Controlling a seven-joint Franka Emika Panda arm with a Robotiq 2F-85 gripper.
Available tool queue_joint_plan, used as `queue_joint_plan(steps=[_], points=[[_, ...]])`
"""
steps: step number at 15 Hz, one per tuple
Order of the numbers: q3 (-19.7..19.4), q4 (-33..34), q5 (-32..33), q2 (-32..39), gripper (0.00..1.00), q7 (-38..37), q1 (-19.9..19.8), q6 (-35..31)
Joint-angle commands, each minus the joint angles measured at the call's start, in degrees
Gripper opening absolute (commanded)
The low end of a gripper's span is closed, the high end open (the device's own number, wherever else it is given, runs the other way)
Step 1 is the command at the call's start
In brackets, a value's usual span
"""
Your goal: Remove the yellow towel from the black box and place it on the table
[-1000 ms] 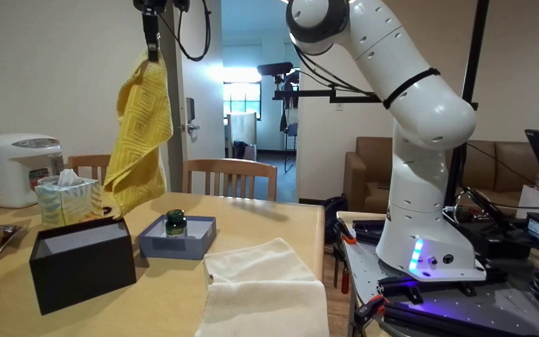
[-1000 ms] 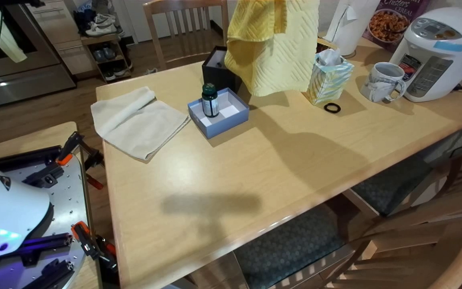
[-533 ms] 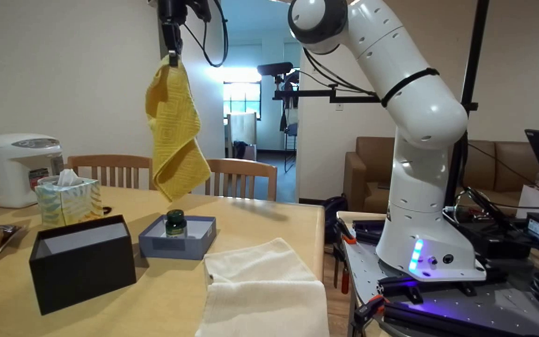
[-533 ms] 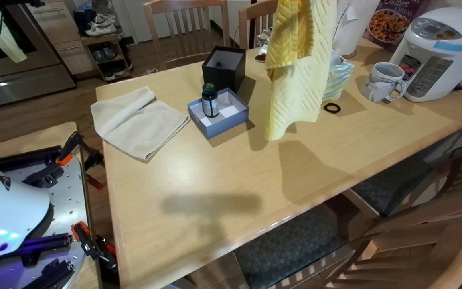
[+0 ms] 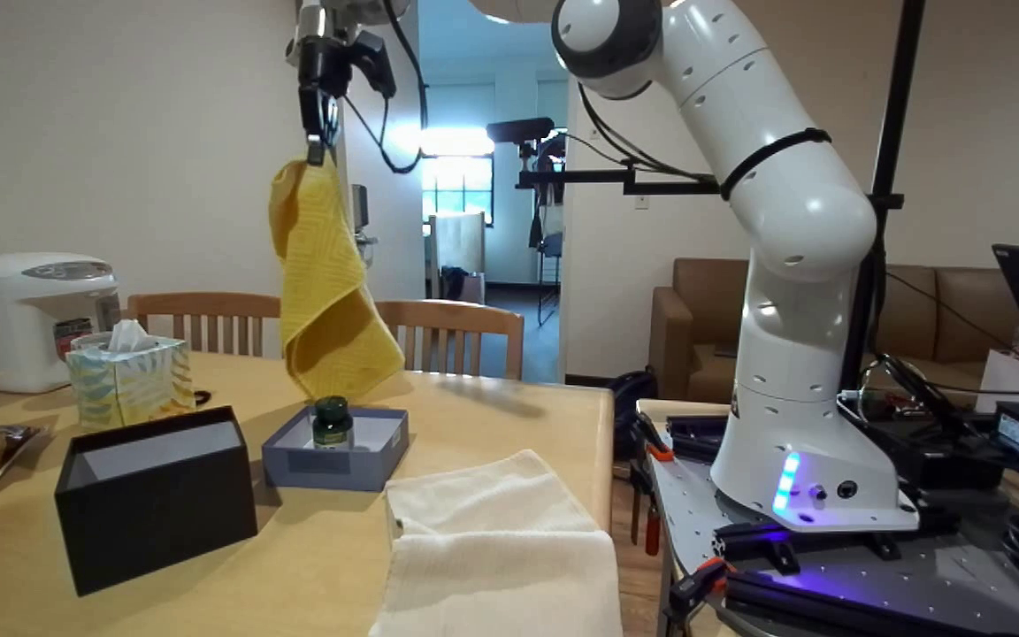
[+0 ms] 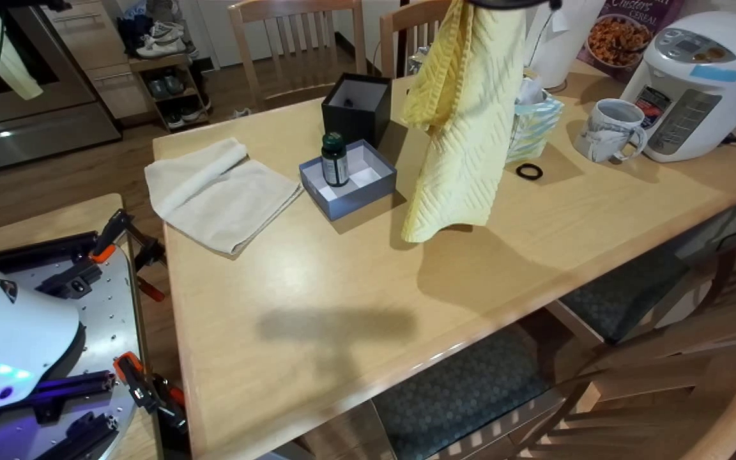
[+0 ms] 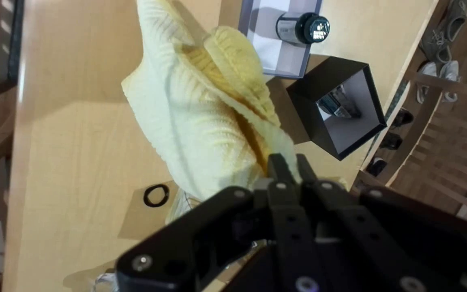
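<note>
The yellow towel (image 5: 324, 283) hangs from my gripper (image 5: 315, 157), which is shut on its top end. In the wrist view the gripper (image 7: 290, 160) has its two fingertips close together with a fold of the towel (image 7: 201, 117) between them. In an exterior view the towel (image 6: 464, 147) hangs beside the black box, its lower edge low over the table (image 6: 317, 275); I cannot tell if it touches. The black box (image 5: 156, 522) stands open on the table, with a small object (image 7: 339, 103) inside in the wrist view.
A blue-grey tray (image 6: 361, 198) with a green-capped bottle (image 6: 335, 160) stands by the black box. A beige cloth (image 6: 221, 198) lies nearby. A tissue box (image 6: 531, 131), a black ring (image 6: 529, 171), a mug (image 6: 611, 131) and a white water boiler (image 6: 700, 89) are on the towel's other side.
The towel has swung clear of the black box and moved across, over bare table beside the tray. In the last half second the gripper has lowered with the towel still held.
</note>
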State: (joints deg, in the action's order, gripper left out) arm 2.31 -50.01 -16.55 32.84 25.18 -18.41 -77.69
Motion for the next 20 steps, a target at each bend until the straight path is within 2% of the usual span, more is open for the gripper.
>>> queue_joint_plan(steps=[1,6,12,15,17,20], points=[[1.84,-14.47,-3.62,-2.62,0.05,5.05,0.21,-9.99],[2.98,-30.47,-4.72,-5.69,0.04,9.55,0.54,-19.1],[1.18,-43.75,-8.98,-10.95,0.05,12.76,1.47,-24.24],[1.46,-43.82,-7.08,-10.04,0.05,15.95,3.64,-23.95],[1.37,-40.88,-1.53,-8.09,0.05,16.82,6.71,-21.92],[0.82,-36.49,7.19,-5.52,0.05,14.0,10.9,-18.71]])
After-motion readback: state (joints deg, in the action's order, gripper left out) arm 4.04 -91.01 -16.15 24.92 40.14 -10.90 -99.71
